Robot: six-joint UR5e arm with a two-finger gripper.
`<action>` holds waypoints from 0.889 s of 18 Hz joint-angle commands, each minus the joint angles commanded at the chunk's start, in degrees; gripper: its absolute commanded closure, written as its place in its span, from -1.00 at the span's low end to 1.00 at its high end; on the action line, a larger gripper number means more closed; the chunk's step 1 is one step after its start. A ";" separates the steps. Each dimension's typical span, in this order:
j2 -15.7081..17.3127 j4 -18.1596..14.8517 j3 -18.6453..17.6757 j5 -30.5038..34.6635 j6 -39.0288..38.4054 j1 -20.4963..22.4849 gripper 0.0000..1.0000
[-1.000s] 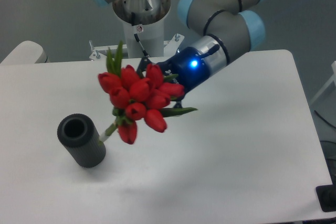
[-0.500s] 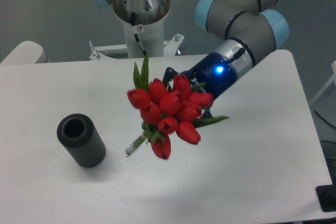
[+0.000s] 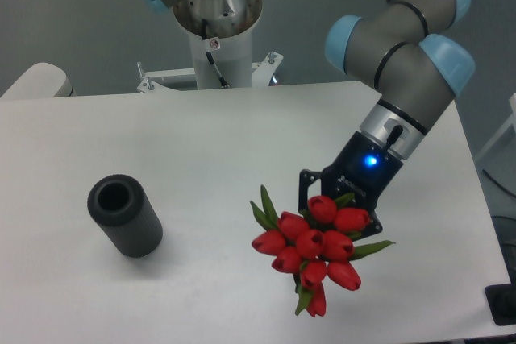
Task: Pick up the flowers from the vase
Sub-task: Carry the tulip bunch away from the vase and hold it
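The pincer [image 3: 326, 213] grips the flowers [image 3: 313, 249], its fingers closed on the bunch and mostly hidden behind the red buds. Compared with half a second ago, the arm has swung from the middle of the tabletop [image 3: 201, 142] toward the front right, and the flowers went with it. They now hang low near the front edge, buds facing the camera. The vase [image 3: 125, 216] stands in the same place at the left, well apart from them
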State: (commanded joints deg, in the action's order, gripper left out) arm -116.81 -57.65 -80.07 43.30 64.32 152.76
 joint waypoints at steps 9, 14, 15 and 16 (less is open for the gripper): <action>0.53 -8.08 2.54 13.46 2.48 -1.40 1.00; -1.14 -14.50 7.37 22.16 2.56 -4.04 1.00; -1.49 -15.29 7.99 23.83 2.56 -4.57 1.00; -1.75 -16.08 8.69 25.68 2.65 -5.10 1.00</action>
State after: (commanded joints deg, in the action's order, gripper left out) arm -118.56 -73.73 -71.37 68.98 66.97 147.66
